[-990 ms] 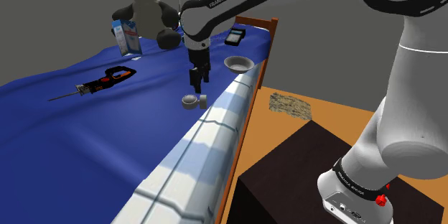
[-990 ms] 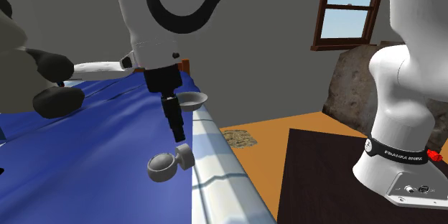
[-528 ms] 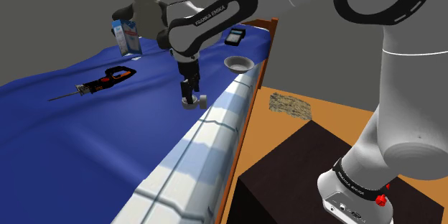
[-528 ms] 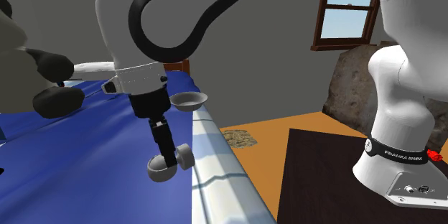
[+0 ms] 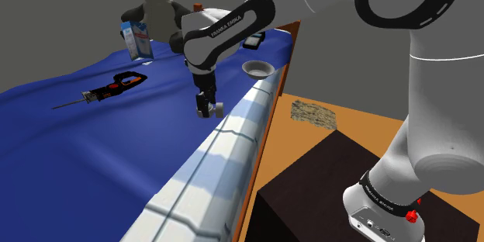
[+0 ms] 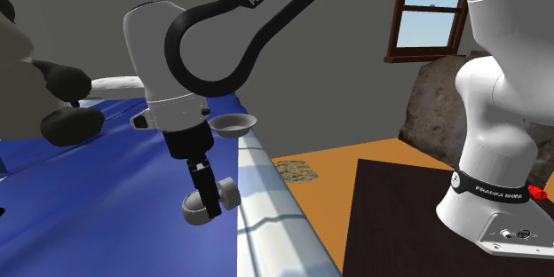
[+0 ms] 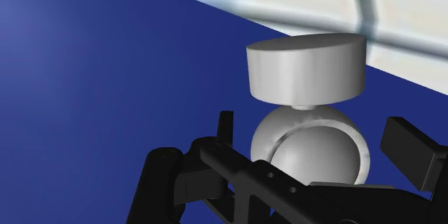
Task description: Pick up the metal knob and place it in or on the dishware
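My gripper (image 7: 316,135) is spread, its 2 fingers (image 7: 411,148) flanking the grey knob (image 7: 305,68) without touching it. The knob lies on the blue blanket (image 5: 93,140), just beside the bed's white edge (image 5: 226,146); the bowl (image 5: 257,68) sits farther along that edge.

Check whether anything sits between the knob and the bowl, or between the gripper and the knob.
Nothing visible does. The gripper sits open around the knob, not touching it. Between the knob and the grey bowl farther along the bed's edge lies bare blue bedcover.
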### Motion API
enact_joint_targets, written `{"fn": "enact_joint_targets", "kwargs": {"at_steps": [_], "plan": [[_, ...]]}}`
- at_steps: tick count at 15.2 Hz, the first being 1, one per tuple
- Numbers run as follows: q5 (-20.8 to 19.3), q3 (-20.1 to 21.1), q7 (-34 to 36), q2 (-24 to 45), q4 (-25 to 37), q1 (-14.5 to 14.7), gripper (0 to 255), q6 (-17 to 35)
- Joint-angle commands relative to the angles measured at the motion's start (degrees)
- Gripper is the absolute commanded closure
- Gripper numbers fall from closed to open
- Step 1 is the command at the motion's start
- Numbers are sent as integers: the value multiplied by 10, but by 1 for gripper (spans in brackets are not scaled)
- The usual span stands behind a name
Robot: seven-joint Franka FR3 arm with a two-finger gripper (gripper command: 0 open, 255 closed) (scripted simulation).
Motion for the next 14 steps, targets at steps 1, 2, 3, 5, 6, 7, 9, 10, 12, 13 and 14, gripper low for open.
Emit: {"fn": "enact_joint_targets", "kwargs": {"at_steps": [1, 2, 3, 5, 6, 7, 9, 10, 12, 13, 14], "plan": [[0, 0, 0, 0, 0, 0, 0, 0], [0, 0, 0, 0, 0, 0, 0, 0], [0, 0, 0, 0, 0, 0, 0, 0], [0, 0, 0, 0, 0, 0, 255, 0], [0, 0, 0, 0, 0, 0, 255, 1], [0, 0, 0, 0, 0, 0, 255, 1], [0, 0, 0, 0, 0, 0, 255, 1], [0, 0, 0, 0, 0, 0, 255, 1], [0, 0, 0, 0, -1, 0, 255, 1], [0, 0, 0, 0, 0, 0, 255, 0], [0, 0, 0, -4, 1, 0, 255, -6]]}}
